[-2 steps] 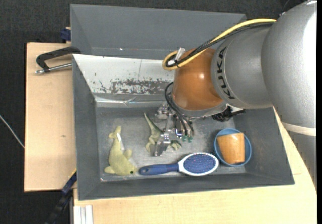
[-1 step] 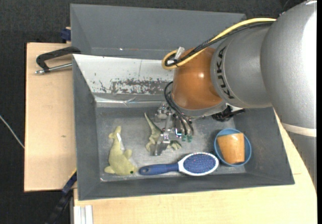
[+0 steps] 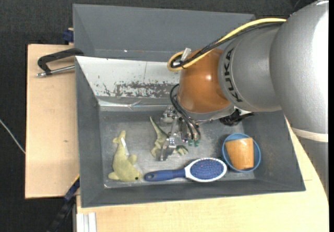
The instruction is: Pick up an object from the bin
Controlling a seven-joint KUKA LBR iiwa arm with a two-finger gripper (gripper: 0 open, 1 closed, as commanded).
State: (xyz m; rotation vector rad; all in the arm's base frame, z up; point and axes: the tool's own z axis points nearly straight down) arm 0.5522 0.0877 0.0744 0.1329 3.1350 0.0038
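Gripper (image 3: 171, 147) hangs low over a pale yellow-green plastic toy figure (image 3: 157, 147), I judge lined up to grasp it; parted or clamped, I cannot tell.

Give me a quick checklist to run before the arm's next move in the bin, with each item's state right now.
1. Gripper low over the pale green toy figure mid-bin: ok.
2. Figure actually held: cannot tell.
3. Blue brush apart from the gripper: ok.
4. Blue cup with the orange thing off to the side: ok.
5. Yellowish plush animal well away: ok.
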